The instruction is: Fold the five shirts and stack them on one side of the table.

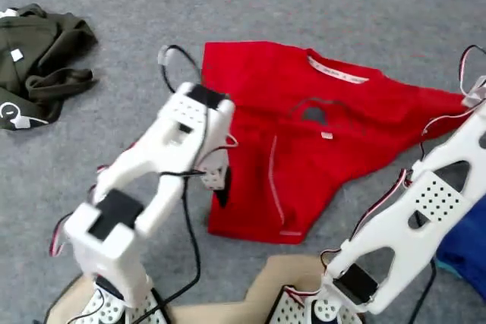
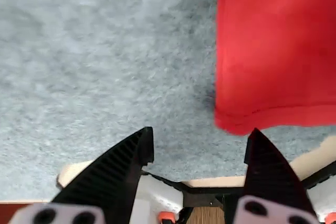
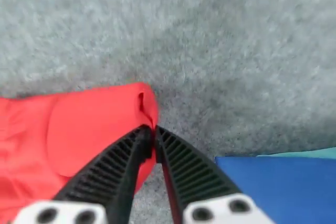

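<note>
Jaws first: your left gripper (image 2: 201, 132) is spread wide, hanging over bare grey table (image 1: 114, 5) just beside the hem corner (image 2: 231, 121) of the red shirt (image 1: 319, 134). Your right gripper (image 3: 155, 128) has its fingers pressed together right at the edge of the sleeve cuff (image 3: 147, 103); I can't tell whether any cloth is caught between them. The red shirt lies spread out mid-table, collar away from the arms, with some wrinkles and one side of the hem skewed. My read is that you're at the start of folding this one and nothing is folded over yet. For the next move, the left needs to shift sideways onto the hem corner and close on it, since right now it would grab only felt. Confirm the right has a real pinch on the cuff before lifting, or the sleeve will slip out. Around the work area, the crumpled olive shirt (image 1: 42, 58) sits at the far corner on the left arm's side, well apart and not yet folded. The blue cloth (image 3: 283, 182) lies just beside the right gripper, likely the stack side. Keep the sleeve swing from dragging it.
</note>
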Available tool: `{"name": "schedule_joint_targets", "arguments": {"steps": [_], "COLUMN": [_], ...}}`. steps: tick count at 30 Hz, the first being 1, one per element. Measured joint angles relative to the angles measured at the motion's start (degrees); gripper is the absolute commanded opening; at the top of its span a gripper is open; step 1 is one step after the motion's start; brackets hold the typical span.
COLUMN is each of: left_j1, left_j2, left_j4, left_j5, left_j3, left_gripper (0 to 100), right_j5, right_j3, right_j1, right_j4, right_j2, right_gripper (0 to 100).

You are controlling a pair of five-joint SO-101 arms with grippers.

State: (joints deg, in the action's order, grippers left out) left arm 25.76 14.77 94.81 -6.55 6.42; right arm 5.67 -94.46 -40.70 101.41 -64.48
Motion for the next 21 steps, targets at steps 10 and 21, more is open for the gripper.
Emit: {"name": "schedule_joint_targets", "arguments": {"steps": [10, 21], "left_j1": [9.3, 9.3], "left_j2": [7.1, 7.6], "left_j4": [0.5, -0.9], "left_j5": [-0.6, -0.6], "left_j3": [-1.6, -1.0], "left_gripper": [29, 22], "right_j5": [0.0, 0.0], "right_j3": [0.0, 0.0], "right_j1": [0.0, 0.0], "right_j4": [-1.8, -2.1], "right_j2": [-2.5, -2.5], "right_gripper": [0.5, 0.5]}}
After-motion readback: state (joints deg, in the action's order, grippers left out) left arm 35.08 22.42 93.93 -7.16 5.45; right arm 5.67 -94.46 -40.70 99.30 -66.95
